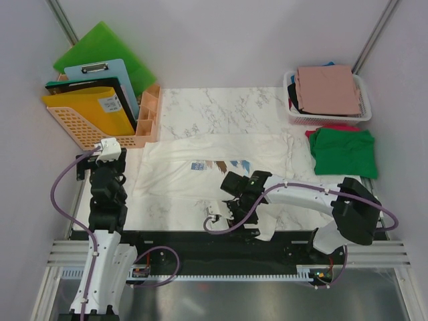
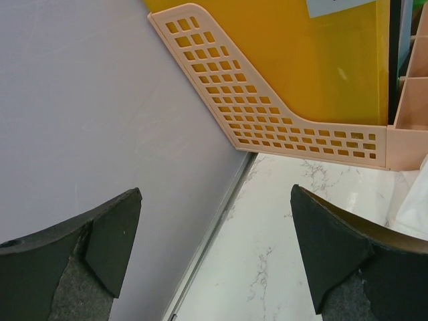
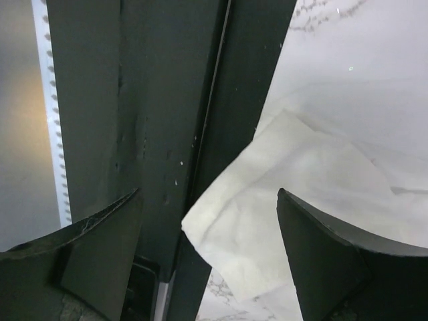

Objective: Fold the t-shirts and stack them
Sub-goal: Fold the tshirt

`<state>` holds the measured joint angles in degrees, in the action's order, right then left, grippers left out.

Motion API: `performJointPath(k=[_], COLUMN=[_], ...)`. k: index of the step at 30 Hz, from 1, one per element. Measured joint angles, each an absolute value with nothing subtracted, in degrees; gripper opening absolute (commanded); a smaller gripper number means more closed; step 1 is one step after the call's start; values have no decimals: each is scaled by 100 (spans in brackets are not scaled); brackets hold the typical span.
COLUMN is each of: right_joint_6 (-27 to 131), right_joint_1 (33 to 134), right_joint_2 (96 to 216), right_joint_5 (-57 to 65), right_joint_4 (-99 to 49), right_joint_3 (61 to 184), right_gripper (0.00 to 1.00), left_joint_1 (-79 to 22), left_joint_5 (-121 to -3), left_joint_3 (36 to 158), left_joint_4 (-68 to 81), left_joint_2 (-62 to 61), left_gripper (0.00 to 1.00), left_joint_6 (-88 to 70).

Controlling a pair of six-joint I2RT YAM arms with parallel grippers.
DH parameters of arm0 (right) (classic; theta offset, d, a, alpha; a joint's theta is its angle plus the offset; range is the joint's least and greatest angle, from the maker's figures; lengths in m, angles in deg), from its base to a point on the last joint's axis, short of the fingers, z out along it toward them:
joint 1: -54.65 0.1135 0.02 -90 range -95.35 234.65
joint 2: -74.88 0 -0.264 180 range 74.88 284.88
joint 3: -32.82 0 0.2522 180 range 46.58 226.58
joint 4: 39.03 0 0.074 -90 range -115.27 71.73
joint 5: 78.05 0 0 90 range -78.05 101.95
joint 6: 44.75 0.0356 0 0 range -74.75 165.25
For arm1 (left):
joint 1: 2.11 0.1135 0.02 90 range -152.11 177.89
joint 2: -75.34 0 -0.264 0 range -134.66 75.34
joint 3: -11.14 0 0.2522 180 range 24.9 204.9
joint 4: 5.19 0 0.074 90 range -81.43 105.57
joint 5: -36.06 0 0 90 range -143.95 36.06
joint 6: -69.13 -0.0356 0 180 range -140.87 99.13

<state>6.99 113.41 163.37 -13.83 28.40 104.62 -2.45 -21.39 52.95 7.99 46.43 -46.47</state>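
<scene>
2 grippers are in view, and both are released with nothing between the pads. The right gripper (image 3: 208,195) hangs with its jaws spread wide at the near edge of the worktop (image 1: 221,110). It sits over a corner of the cream-white t-shirt (image 1: 221,150) that laps onto the black rail (image 3: 160,100) along that edge. In the right wrist view this corner lies below and between the 2 fingers (image 3: 100,254); whether either one touches the cloth cannot be told.

The cream-white t-shirt is spread flat across the middle of the worktop, its small blue-and-brown print (image 1: 207,165) facing up.

The left gripper (image 2: 215,190) is also spread wide. It is at the left edge, near the pale wall (image 2: 87,100), and points at the peach file rack (image 2: 294,120), which holds a yellow folder (image 2: 301,60) in the far left corner.

A folded green t-shirt (image 1: 344,152) lies at the right edge with a red t-shirt (image 1: 338,126) peeking out along its far side. Just beyond them, in the far right corner, a white mesh basket (image 1: 328,119) holds a dusty-pink t-shirt (image 1: 328,89) on top of darker cloth.
</scene>
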Motion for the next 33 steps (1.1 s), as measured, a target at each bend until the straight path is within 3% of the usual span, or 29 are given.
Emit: performJointPath(k=[9, 18, 33], right_joint_6=[1879, 2471, 2441], right_joint_1=[11741, 11737, 11737], right_joint_2=[15546, 15614, 15059], right_joint_5=[-255, 1035, 574], right_joint_4=[1148, 38, 523], right_joint_3=[9367, 8987, 9201], right_gripper=[86, 81, 79], left_joint_1=[-245, -101, -87], left_joint_5=[-2156, -2211, -2301], left_joint_3=[5171, 5171, 5171], left_joint_4=[814, 819, 821], left_joint_2=[4689, 4685, 4639], left_gripper=[100, 100, 100], left_joint_6=[-4647, -4647, -4649])
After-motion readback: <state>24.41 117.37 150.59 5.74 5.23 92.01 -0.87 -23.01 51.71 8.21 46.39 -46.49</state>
